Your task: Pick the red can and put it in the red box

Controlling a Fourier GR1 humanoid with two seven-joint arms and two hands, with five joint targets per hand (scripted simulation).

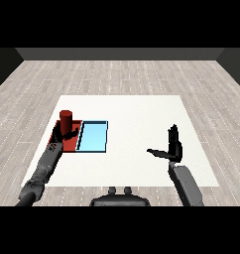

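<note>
One red can (66,119) stands upright in your red tray (72,144), your left hand (61,134) apparently curled round its base, light blue tray (93,137) just beside, your right hand (172,148) well apart above the white table (137,109), fingers straight, thumb spread.

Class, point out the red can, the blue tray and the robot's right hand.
Red can (66,117): head view, on its side wall.
Blue tray (93,137): head view, on its bare floor.
Right hand (175,149): head view, on its palm.
</note>
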